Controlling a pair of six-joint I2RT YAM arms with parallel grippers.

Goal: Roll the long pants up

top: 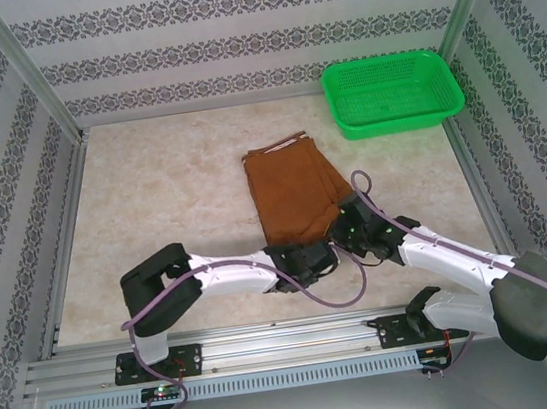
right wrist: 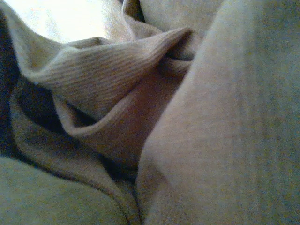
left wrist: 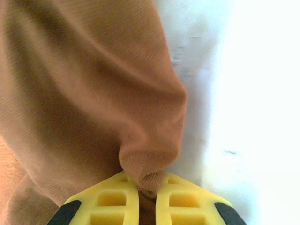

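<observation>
The long pants (top: 292, 192) lie folded into a rust-brown rectangle at the middle of the table, waistband toward the back. My left gripper (top: 326, 252) is at their near edge, and in the left wrist view its yellow fingers (left wrist: 115, 199) are shut on a pinched fold of the brown cloth (left wrist: 84, 93), the gripper (left wrist: 146, 182) holding it just above the pale table. My right gripper (top: 348, 221) is pressed into the near right corner of the pants. The right wrist view is close-up bunched cloth (right wrist: 225, 117) that hides the fingers.
A green plastic basket (top: 392, 93) stands at the back right. The pale marbled table (top: 163, 209) is bounded by patterned walls and metal frame posts. Both arms' cables loop near the front rail (top: 292, 341).
</observation>
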